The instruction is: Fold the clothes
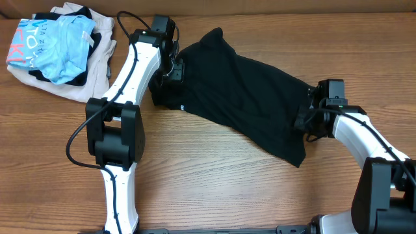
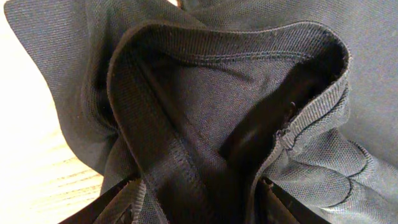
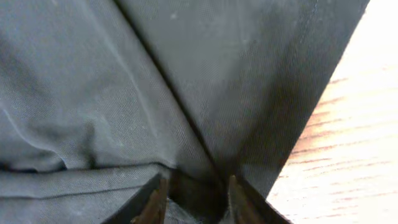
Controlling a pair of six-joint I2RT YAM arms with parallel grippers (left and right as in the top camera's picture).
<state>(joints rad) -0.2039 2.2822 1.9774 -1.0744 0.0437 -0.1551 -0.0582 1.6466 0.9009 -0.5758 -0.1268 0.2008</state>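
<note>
The black garment [image 1: 240,91] lies stretched across the table between my two arms, with a small white tag [image 1: 182,108] near its left end. My left gripper [image 1: 170,70] is part open at the bunched left end; the left wrist view shows a ribbed hem or collar band [image 2: 205,93] gathered between the fingers [image 2: 199,202]. My right gripper [image 1: 305,120] is part open at the right edge of the garment; the right wrist view shows the fabric [image 3: 155,87] lying loose in a fold between the fingers [image 3: 198,193].
A pile with a light blue printed garment [image 1: 62,45] on a beige garment [image 1: 97,71] lies at the back left. Bare wooden table [image 1: 227,182] spans the front. The left arm's base [image 1: 145,231] stands left of the garment.
</note>
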